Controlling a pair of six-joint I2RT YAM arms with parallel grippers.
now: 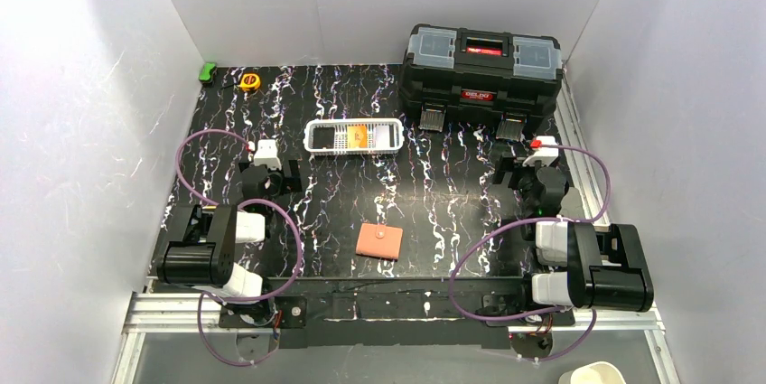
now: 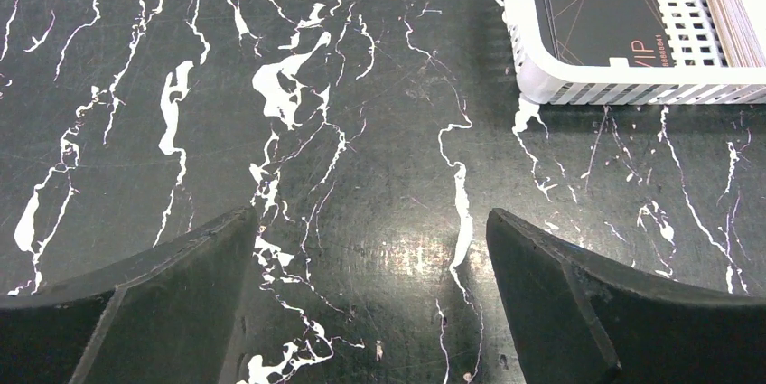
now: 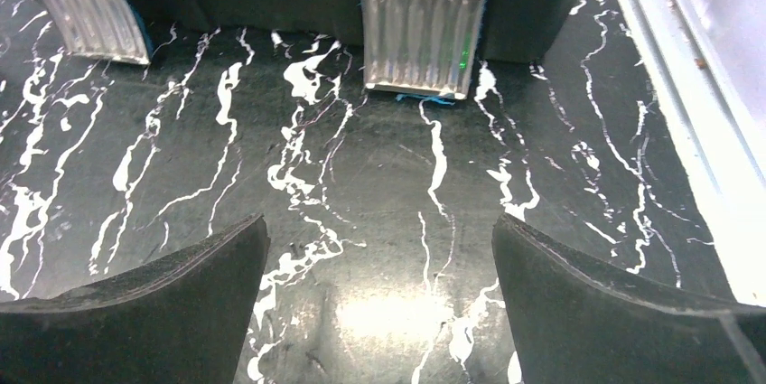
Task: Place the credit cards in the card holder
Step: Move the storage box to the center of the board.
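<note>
The credit cards lie in a white slotted basket [image 1: 310, 137] at the back middle: a black card [image 1: 323, 137], an orange card [image 1: 358, 136] and pale ones beside it. In the left wrist view the black card [image 2: 596, 14] and pale card edges [image 2: 736, 4] show inside the basket [image 2: 623, 90]. The card holder [image 1: 379, 241], salmon-pink and folded shut, lies flat near the front middle. My left gripper [image 1: 269, 167] [image 2: 370, 214] hovers open left of the basket, holding nothing. Over bare table in front of the toolbox, my right gripper [image 1: 524, 167] [image 3: 379, 220] is open and holds nothing.
A black toolbox [image 1: 481, 72] stands at the back right, its metal latches [image 3: 423, 36] hanging toward the right gripper. A yellow tape measure [image 1: 249, 81] and a green object [image 1: 208, 72] sit at the back left. An aluminium rail [image 3: 714, 131] runs along the table's right edge.
</note>
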